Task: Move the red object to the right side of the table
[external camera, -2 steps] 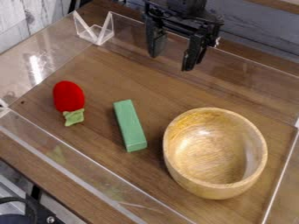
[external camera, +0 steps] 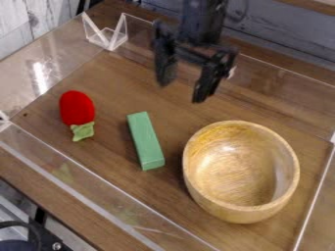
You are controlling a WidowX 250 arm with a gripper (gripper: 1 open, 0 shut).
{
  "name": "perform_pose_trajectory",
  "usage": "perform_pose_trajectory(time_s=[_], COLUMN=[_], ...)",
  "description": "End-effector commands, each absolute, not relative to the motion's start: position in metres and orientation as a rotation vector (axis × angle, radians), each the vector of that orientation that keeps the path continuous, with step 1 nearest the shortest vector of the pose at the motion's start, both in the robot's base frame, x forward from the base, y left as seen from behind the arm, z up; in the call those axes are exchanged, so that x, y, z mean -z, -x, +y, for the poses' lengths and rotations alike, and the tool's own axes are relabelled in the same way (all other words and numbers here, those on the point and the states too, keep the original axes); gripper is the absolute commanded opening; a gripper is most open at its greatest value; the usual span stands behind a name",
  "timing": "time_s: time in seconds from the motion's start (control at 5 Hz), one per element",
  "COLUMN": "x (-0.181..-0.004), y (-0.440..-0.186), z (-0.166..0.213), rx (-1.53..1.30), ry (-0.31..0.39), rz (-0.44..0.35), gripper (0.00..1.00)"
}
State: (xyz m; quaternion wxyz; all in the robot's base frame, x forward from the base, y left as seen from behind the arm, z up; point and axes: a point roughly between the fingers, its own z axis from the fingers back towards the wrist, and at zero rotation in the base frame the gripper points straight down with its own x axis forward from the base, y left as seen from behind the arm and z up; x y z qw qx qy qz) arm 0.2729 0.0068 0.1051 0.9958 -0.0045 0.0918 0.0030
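Observation:
The red object (external camera: 77,108) is a small rounded strawberry-like toy with a pale green leafy end, lying at the left of the table (external camera: 118,78). My gripper (external camera: 183,78) hangs above the table's back middle, well to the right of and behind the toy. Its two dark fingers (external camera: 165,65) stand apart, open, with nothing between them.
A green rectangular block (external camera: 145,139) lies just right of the toy. A large wooden bowl (external camera: 241,170) fills the front right. Low clear acrylic walls (external camera: 78,196) border the tabletop, and a small clear stand (external camera: 105,32) sits at the back left.
The gripper has come down and toward the front left, closer to the table's middle. The toy, block and bowl have not moved.

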Motion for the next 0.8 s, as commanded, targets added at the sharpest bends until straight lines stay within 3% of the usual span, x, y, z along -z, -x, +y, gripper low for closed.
perform_pose_trajectory(time_s=[0.0, 0.4, 0.6], x=[-0.117, -0.123, -0.109], y=[-0.265, -0.246, -0.230], z=[0.043, 0.103, 0.127], rx=[-0.173, -0.522, -0.638], ry=[0.006, 0.045, 0.069], rz=[0.114, 0.047, 0.041], gripper=[1.00, 1.00, 1.00])
